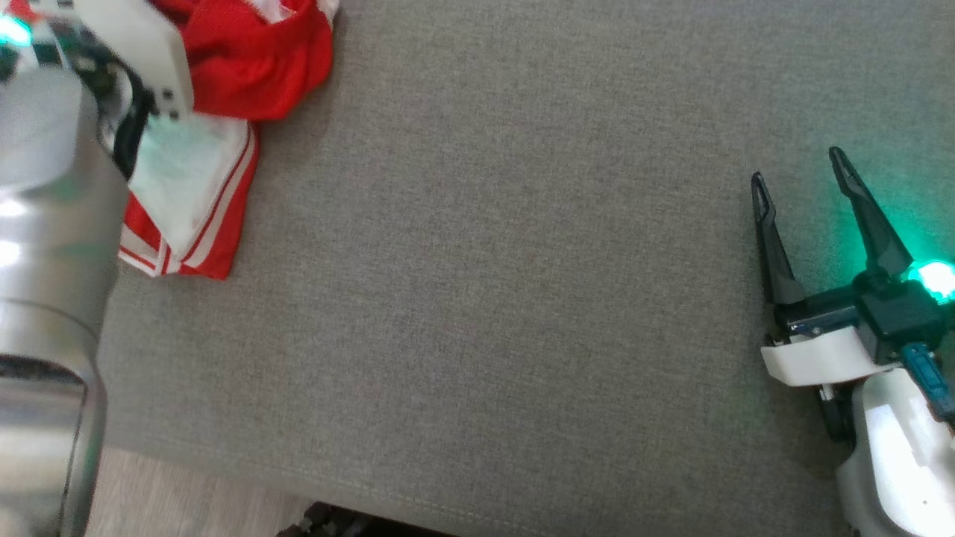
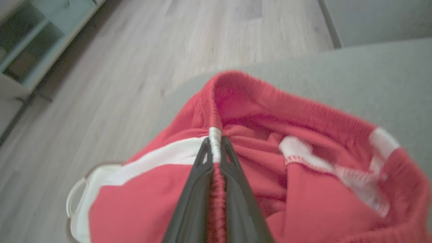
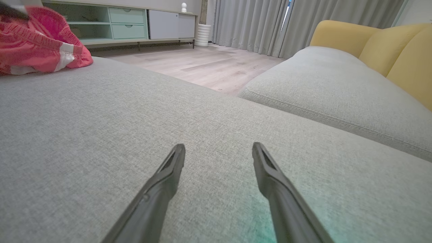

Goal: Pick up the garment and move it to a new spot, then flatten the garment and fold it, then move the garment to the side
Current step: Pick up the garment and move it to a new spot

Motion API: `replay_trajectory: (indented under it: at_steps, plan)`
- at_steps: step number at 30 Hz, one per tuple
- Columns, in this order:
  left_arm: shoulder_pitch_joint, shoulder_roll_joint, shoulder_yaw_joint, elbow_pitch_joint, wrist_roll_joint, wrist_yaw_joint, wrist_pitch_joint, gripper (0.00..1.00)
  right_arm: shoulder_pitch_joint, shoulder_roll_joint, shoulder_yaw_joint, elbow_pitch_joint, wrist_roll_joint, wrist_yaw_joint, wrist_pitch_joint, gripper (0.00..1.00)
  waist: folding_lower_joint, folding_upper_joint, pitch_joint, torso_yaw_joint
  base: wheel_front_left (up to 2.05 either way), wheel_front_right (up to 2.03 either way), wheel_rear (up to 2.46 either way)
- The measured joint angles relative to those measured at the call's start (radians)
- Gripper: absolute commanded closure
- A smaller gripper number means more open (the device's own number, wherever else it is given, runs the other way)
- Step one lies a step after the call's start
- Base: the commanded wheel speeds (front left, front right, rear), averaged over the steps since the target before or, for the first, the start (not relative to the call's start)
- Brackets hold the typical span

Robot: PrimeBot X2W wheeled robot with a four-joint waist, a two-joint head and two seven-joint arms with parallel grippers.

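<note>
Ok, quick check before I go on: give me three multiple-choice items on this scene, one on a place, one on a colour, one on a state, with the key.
1. In the head view, where on the grey cushion does the garment lie?
A. upper left
B. centre
C. lower right

2. What colour are the garment's stripes?
A. blue
B. white
C. yellow

3. How is the left tool?
A. open over bare cushion
B. shut on the garment
C. shut on nothing

Key:
1 A: the red cloth sits in the upper left corner of the head view.
2 B: white bands run across the red cloth.
3 B: the left wrist view shows both fingers pinching the elastic edge.
</note>
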Motion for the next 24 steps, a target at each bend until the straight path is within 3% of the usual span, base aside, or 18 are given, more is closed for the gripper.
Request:
replay_trajectory:
  at_steps: [6, 14, 24]
  plan:
    - [-0.078, 0.0, -0.059, -0.039, 0.022, -0.007, -0.116, 1.0, -0.014, 0.018, 0.01, 0.071, 0.026, 0.0, 0.008, 0.0, 0.0002, 0.0, -0.076, -0.009, 0.0, 0.0, 0.0]
    - [-0.051, 0.008, -0.216, -0.106, -0.016, -0.009, -0.121, 1.0, 0.051, 0.074, 0.023, 0.105, 0.073, 0.0, 0.009, 0.0, -0.0001, 0.0, -0.216, -0.053, 0.0, 0.0, 0.0]
    - [-0.051, 0.075, -0.417, -0.301, -0.142, -0.009, -0.045, 1.0, 0.137, 0.09, 0.07, 0.111, 0.188, 0.0, 0.012, 0.0, -0.0003, 0.0, -0.382, -0.226, 0.0, 0.0, 0.0]
